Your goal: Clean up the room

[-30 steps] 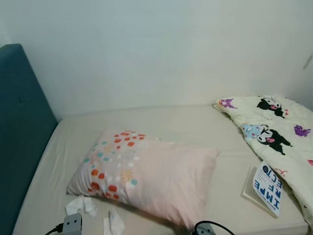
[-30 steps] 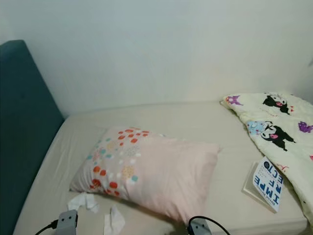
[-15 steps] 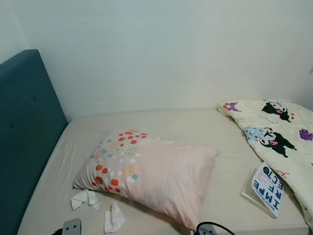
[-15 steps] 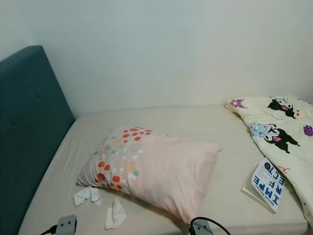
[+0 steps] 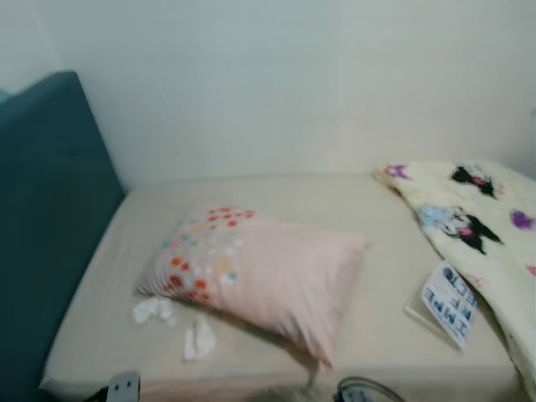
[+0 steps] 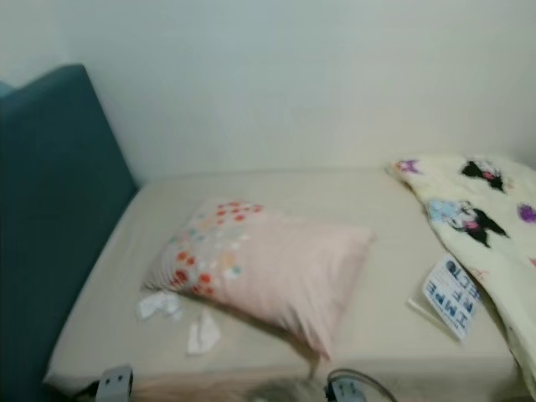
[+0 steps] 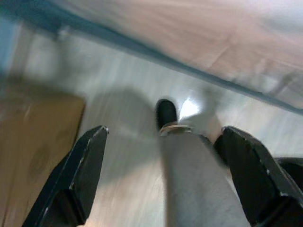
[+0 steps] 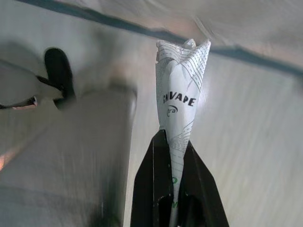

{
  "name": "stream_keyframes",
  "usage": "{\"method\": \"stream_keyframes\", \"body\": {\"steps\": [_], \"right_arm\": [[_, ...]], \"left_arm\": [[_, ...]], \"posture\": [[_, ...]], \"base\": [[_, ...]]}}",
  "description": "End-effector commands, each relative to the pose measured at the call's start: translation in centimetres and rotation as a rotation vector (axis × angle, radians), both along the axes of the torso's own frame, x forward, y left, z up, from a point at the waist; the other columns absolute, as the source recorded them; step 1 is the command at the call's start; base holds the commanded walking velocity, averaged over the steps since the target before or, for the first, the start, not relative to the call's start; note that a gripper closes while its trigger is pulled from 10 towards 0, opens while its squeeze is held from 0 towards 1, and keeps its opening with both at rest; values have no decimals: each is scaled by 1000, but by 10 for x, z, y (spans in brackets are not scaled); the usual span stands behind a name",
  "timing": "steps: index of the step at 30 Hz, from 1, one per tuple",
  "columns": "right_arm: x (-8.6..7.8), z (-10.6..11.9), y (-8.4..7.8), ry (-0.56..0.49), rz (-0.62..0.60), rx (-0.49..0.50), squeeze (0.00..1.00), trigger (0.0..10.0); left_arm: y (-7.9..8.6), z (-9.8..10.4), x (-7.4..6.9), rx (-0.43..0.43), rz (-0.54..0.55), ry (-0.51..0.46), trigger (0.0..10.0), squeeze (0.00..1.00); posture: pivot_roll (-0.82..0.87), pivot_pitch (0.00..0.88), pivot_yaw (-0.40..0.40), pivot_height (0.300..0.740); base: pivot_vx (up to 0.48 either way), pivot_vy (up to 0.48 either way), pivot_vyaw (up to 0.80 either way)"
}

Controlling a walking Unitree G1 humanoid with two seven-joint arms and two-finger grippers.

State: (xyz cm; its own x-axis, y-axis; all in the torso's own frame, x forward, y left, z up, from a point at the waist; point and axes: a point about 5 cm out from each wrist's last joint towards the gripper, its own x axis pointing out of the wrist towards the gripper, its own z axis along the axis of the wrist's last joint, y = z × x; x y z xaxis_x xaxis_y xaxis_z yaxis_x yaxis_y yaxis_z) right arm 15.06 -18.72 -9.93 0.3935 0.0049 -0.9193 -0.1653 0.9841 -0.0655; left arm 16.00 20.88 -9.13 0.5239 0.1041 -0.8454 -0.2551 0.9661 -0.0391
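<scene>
The crumpled tissues (image 5: 198,338) lie ahead-left on the bed (image 5: 335,201) — nearer the spread left gripper (image 7: 165,175); the right gripper (image 8: 171,156) pinches a printed wrapper (image 8: 181,90).

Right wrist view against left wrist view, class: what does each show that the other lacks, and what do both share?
Only the right wrist view: the right gripper shut on a crumpled white printed wrapper.

Only the left wrist view: the left gripper with its black fingers spread wide and nothing between them, and a brown cardboard-like sheet on the floor.

Both: pale floor, the robot's grey leg with a dark foot, and the bed's edge above.
</scene>
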Motion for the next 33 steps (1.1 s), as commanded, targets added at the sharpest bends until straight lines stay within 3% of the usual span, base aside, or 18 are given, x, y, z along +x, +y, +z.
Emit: {"method": "stream_keyframes", "body": {"steps": [1, 22, 29, 33], "right_arm": [[0, -1, 5, -1, 14, 10, 0, 10000], [-4, -2, 4, 8, 34, -2, 0, 10000], [-6, -3, 4, 13, 31, -1, 0, 10000], [-6, -3, 4, 14, 28, 0, 0, 10000]], "left_arm": [[2, -2, -4, 11, -8, 22, 10000, 0], [-2, -1, -2, 5, -45, 17, 10000, 0], [-5, -1, -1, -26, -36, -2, 10000, 0], [-4, -1, -1, -31, -18, -10, 10000, 0]], "posture": [[-40, 0, -3, 727], [-46, 0, -4, 727], [-46, 0, -2, 727], [-45, 0, -3, 727]], "base": [[0, 0, 0], [0, 0, 0], [454, 0, 0], [0, 0, 0]]}}
